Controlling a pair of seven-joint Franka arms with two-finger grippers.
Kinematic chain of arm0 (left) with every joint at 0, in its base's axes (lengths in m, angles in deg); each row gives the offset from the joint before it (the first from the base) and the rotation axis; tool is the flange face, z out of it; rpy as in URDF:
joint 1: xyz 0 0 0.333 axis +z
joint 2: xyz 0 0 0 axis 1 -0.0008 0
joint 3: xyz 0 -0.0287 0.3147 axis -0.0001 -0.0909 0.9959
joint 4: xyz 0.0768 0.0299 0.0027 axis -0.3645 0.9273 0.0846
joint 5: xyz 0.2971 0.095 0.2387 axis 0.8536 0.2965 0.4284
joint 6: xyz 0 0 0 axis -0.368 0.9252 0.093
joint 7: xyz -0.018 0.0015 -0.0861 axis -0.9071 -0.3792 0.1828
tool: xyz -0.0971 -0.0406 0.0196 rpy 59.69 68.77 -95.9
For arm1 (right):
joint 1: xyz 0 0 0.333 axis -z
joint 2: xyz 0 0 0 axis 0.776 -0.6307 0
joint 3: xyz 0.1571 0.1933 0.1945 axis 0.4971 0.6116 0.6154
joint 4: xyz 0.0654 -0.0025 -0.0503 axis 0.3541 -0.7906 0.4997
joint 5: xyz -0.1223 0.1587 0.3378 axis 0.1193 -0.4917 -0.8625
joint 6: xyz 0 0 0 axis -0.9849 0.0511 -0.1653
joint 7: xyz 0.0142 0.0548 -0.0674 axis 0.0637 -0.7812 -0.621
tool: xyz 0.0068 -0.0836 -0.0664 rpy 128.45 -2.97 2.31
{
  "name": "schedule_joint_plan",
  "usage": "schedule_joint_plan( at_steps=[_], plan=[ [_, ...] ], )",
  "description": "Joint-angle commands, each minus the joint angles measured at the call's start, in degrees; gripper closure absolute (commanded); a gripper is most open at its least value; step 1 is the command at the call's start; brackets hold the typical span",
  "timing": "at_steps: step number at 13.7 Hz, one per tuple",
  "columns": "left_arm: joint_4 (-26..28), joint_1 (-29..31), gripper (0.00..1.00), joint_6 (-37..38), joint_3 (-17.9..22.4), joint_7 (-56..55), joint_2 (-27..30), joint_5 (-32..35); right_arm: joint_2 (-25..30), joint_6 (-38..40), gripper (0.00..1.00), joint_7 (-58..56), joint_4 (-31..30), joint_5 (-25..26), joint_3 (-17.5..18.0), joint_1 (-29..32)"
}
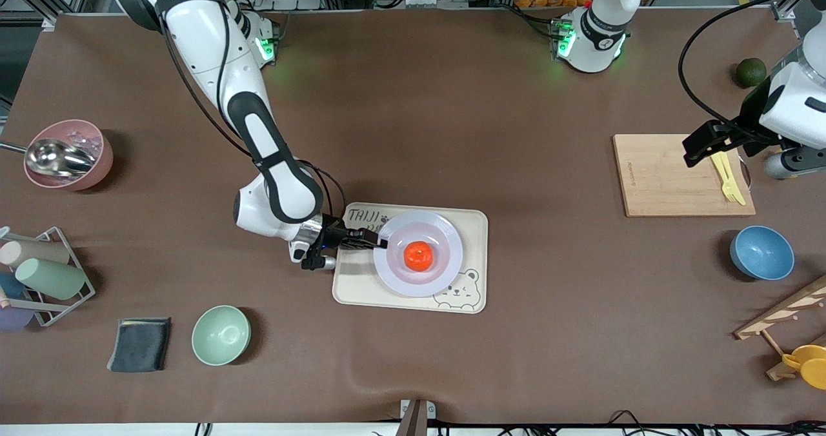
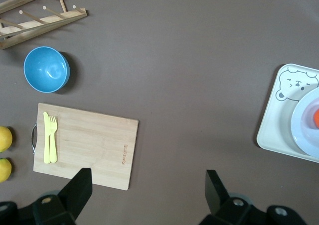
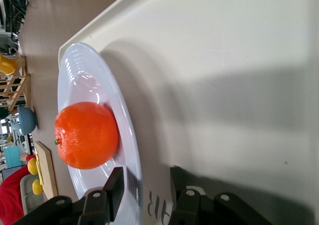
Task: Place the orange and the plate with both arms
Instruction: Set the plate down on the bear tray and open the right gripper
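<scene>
Front view: at centre frame the orange [image 1: 418, 256] sat on the plate [image 1: 445, 232], which rested on the cream tray [image 1: 474, 262]. The right gripper [image 1: 381, 239] straddled the plate's rim.

Left wrist view: the left gripper [image 2: 148, 190], along the bottom edge, gaped wide over bare table beside the cutting board [image 2: 94, 145].

Right wrist view: the right gripper's fingers [image 3: 115, 185] bracketed the rim, slightly parted, not pinching.

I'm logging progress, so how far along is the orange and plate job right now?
Looks nearly done: the orange sits in the plate, and the plate rests on the bear tray. In hand: the right gripper straddles the plate's rim, jaws slightly apart. Left: keeping still. The left gripper waits open over the cutting board.
</scene>
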Motion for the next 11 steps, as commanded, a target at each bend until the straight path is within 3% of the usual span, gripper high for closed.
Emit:
schedule_joint_plan(
  at_steps=[1,5,7,10,11],
  plan=[
    [0.24,-0.3,0.0,0.78,0.19,1.06,0.67,-0.81,1.83,3.18,0.55,12.3,0.26,11.01,0.21,2.05],
    [0.33,0.32,0.0,0.78,0.28,1.32,1.29,-1.34,4.56,16.01,0.51,21.37,2.1,17.81,-0.66,6.53],
    [0.94,0.4,0.0,0.96,0.19,1.93,1.64,-1.69,5.62,18.65,0.36,27.61,4.12,22.89,-1.02,6.89],
    [1.47,0.32,0.0,1.3,0.19,2.91,1.9,-2.84,5.79,28.3,0.24,31.76,9.73,31.41,-1.98,10.57],
    [1.56,0.4,0.0,2.26,0.19,2.99,1.9,-2.92,6.49,31.82,0.14,32.73,11.32,34.84,-3.03,11.1]
  ],
)
